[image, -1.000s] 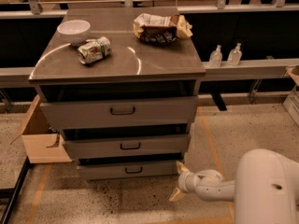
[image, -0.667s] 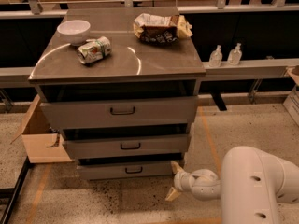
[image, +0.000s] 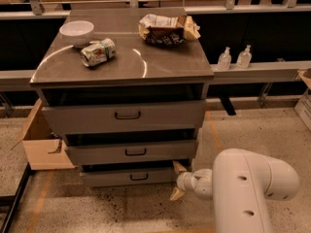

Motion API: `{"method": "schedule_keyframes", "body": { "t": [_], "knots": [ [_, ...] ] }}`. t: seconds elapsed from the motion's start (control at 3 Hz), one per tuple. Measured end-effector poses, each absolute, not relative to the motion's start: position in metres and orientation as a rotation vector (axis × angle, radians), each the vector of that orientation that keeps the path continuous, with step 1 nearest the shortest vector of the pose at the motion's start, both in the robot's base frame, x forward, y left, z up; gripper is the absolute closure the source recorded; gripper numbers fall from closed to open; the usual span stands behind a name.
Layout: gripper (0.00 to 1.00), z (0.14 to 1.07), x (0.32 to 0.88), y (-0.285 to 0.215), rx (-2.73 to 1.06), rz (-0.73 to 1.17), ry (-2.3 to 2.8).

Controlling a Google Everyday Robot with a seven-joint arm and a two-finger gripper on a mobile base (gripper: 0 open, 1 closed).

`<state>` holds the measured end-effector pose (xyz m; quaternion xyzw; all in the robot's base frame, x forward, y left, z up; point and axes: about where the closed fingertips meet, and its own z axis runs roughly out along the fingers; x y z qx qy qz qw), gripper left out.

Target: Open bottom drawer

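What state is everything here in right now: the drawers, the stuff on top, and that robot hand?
bottom drawer: pushed in, handle not gripped.
middle drawer: pushed in.
top drawer: pushed in.
hand: open, empty, low at the bottom drawer's right end.
bowl: upright.
can: lying on its side.
chip bag: lying flat, crumpled.
bottles: upright.
cardboard box: flap open.
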<state>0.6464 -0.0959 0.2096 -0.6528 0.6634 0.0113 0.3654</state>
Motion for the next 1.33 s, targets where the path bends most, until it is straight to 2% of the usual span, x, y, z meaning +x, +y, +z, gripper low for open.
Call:
{"method": "schedule_keyframes", "body": {
  "t": [1.33],
  "knots": [
    [0.00, 0.189, 0.681, -0.095, -1.733, -0.010, 1.723]
  ]
}}
